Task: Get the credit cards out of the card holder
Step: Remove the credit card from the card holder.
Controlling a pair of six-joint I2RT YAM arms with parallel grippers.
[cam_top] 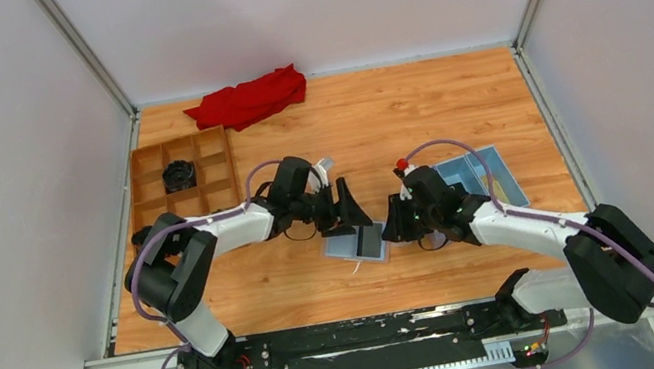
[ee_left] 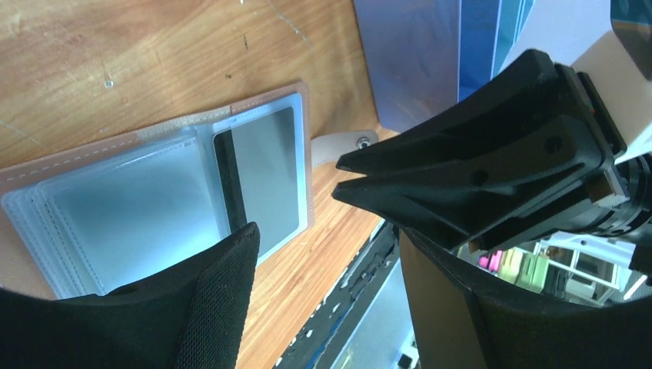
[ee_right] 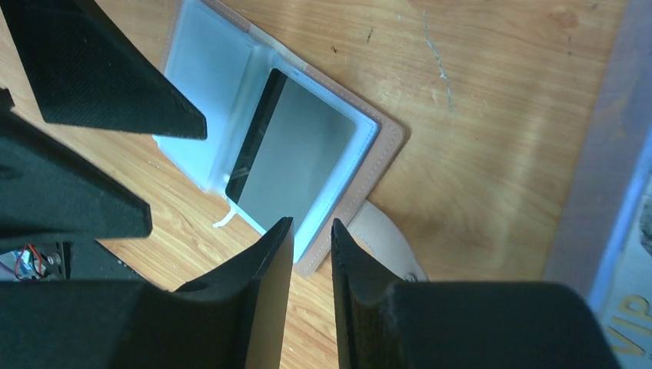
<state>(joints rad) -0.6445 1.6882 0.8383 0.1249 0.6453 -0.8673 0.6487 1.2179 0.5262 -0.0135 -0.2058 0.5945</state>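
Blocking near corner of card holder (ee_left: 154, 184) in left wrist view: a finger (ee_left: 207, 315) of left pincer (ee_left: 327, 238). Pale sleeves' contents unclear. Holder lies open on counter (cam_top: 451, 102) betw arms, long axis left-right, dark card (ee_right: 296, 157) in right half. Left pincer spread wide, empty; right pincer (ee_right: 311, 231) nearly closed, empty.

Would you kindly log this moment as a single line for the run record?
card holder: open flat | dark card: in pocket | left end effector: open over holder | right end effector: narrowly open at holder's edge, empty

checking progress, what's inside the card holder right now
One dark card sits in a clear sleeve of the open card holder, on the right arm's side. The other sleeves look pale and frosted; whether they hold cards cannot be told.
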